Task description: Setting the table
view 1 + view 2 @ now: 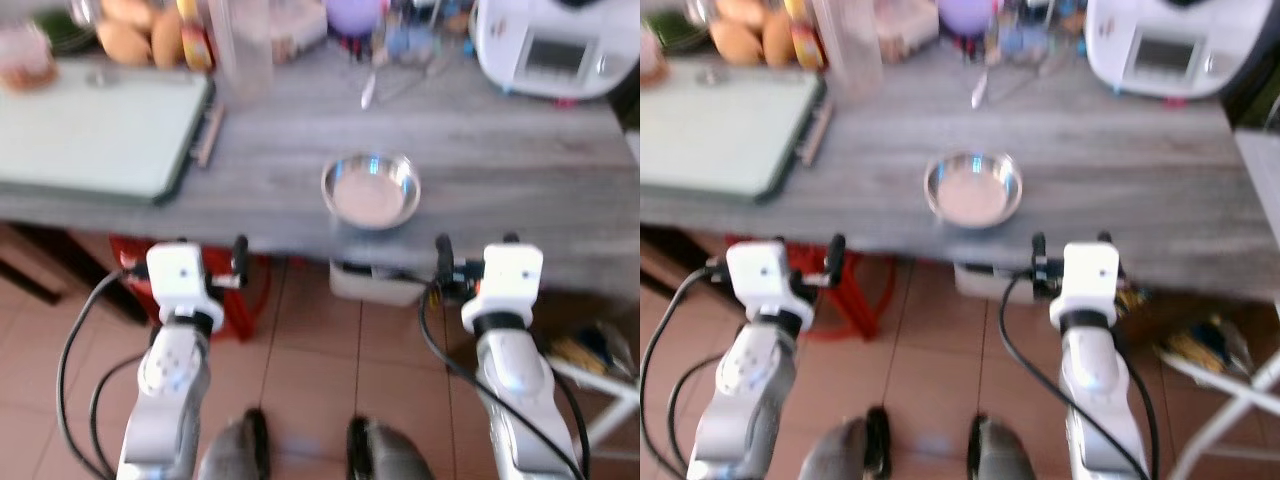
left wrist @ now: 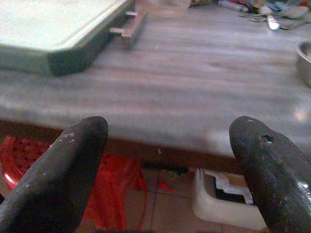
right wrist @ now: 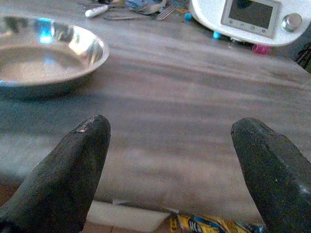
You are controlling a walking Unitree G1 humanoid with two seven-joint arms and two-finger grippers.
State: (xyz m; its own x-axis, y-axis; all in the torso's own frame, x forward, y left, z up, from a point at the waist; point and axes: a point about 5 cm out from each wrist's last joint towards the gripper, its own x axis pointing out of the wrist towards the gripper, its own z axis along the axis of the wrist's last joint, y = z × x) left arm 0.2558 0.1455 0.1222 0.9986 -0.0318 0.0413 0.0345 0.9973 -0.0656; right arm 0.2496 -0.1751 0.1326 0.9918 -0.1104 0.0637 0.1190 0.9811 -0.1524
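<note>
Steel bowl (image 1: 370, 190) — near the grey table (image 1: 480, 150) edge; no legible writing. Left gripper (image 2: 170, 170) and right gripper (image 3: 172, 167) — fingers apart, short of the bowl, flanking it.

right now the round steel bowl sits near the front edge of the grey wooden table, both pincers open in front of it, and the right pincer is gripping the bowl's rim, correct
Not quite. The round steel bowl does sit near the front edge of the grey wooden table, and both pincers are open, but the right pincer grips nothing. The right wrist view shows its fingers spread with only tabletop between them, the bowl off to one side. The left pincer is likewise open and holds nothing.
</note>
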